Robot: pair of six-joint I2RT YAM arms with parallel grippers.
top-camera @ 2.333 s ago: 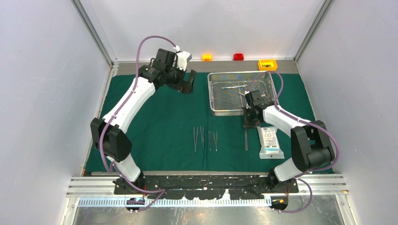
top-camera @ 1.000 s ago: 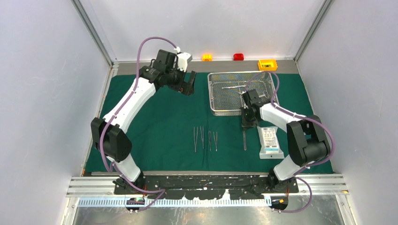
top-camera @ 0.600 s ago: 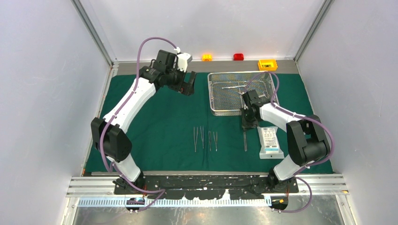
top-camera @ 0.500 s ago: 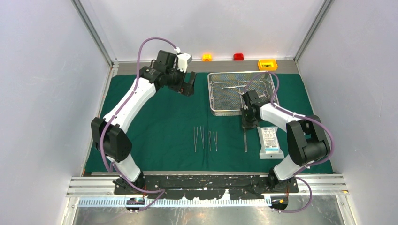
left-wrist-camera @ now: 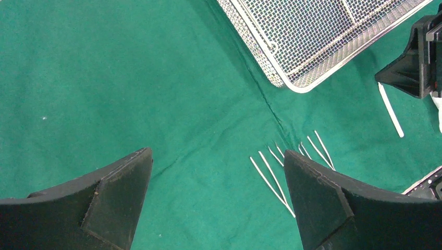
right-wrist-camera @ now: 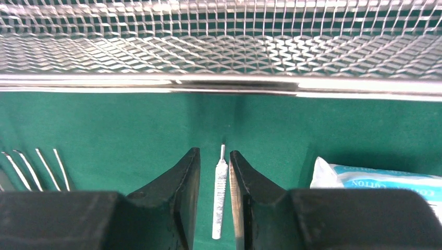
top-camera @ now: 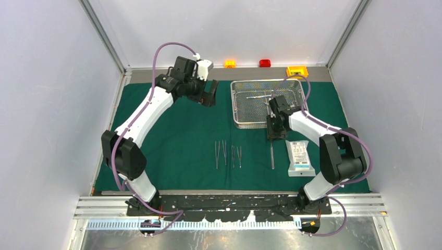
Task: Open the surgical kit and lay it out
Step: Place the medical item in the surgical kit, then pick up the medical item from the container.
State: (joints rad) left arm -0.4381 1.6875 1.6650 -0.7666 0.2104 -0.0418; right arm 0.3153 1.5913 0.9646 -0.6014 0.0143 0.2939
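Observation:
The dark green drape [top-camera: 177, 135] lies spread flat. On it the steel mesh tray [top-camera: 245, 112] sits at the back right with a slim instrument [top-camera: 258, 96] inside. Four pairs of tweezers [top-camera: 220, 152] lie mid-drape, and a flat white pouch [top-camera: 299, 157] lies to the right. A slim silver handle [right-wrist-camera: 220, 195] rests on the cloth between the fingers of my right gripper [right-wrist-camera: 214, 152]. Those jaws are open, with a narrow gap on each side of the handle. My left gripper [left-wrist-camera: 217, 152] hangs wide open and empty over bare cloth left of the tray [left-wrist-camera: 312, 31].
A small yellow box [top-camera: 297, 71], a red block [top-camera: 265, 63] and an orange block [top-camera: 230, 63] sit on the ledge behind the drape. The tray rim [right-wrist-camera: 156, 82] stands just ahead of my right fingers. White walls close in both sides.
My right gripper's jaws have parted and let go of the silver handle, which now lies on the drape. The gripper has shifted slightly towards the tray. The left arm has not moved.

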